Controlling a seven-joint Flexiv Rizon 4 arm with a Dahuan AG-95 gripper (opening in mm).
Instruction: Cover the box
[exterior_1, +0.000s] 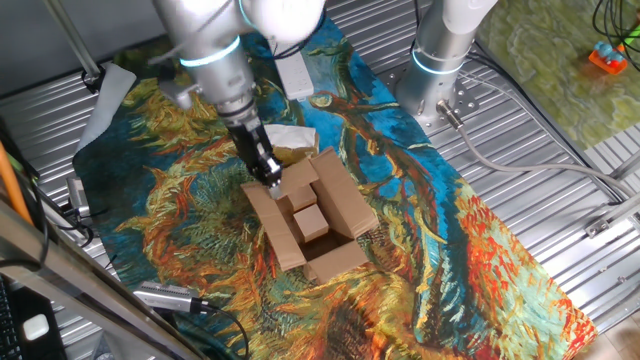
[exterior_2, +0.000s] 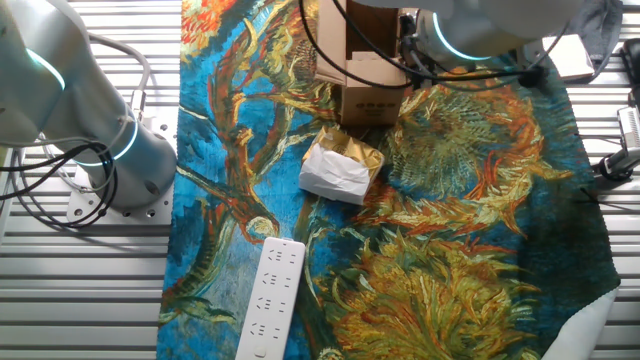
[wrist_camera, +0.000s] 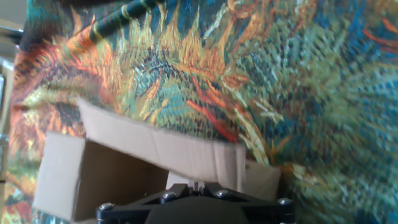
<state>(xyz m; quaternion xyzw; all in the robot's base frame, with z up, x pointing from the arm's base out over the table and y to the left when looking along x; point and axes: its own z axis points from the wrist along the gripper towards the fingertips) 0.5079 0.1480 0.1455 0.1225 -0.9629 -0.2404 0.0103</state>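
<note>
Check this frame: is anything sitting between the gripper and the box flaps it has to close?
Nothing visible does. The gripper is already at the box, right by one flap's edge. The crumpled paper packet lies behind the arm, off to the side of the box.

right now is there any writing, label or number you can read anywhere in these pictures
No text can be read with certainty.
Box: a dark printed mark on its side, too small and blurred to read.
Power strip: faint marks by the sockets, not readable.
White paper packet: no print shows.

Brown box (exterior_1: 325, 215); teal-orange painterly swirl cloth (exterior_1: 450, 230); white-tan packet (exterior_2: 340, 170).
</note>
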